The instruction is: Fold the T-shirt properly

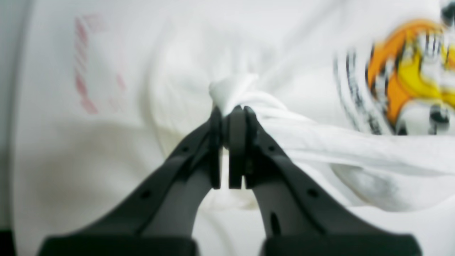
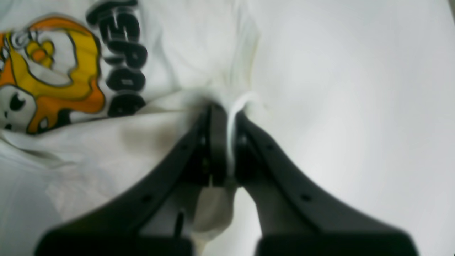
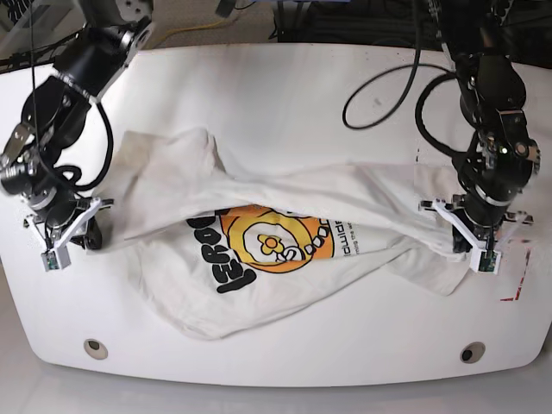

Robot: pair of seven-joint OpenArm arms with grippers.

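Observation:
The off-white T-shirt point(image 3: 285, 259) lies crumpled across the middle of the table, print side up, showing its orange-yellow flower graphic point(image 3: 272, 241) and black letters. My left gripper point(image 1: 231, 110) is shut on a bunched white edge of the T-shirt point(image 1: 320, 138); in the base view this left gripper point(image 3: 453, 226) sits at the shirt's right end. My right gripper point(image 2: 227, 110) is shut on a thin fold of the T-shirt point(image 2: 124, 142), with cloth showing between the pads; in the base view the right gripper point(image 3: 93, 233) is at the shirt's left end. A raised fold runs between the two grips.
The white table point(image 3: 276, 95) has a rounded front edge with two round fittings point(image 3: 95, 348) point(image 3: 471, 352). Red tape marks point(image 3: 517, 285) lie on the surface by the left arm, also visible as red marks point(image 1: 83, 71). Black cables point(image 3: 379, 95) loop at the back right.

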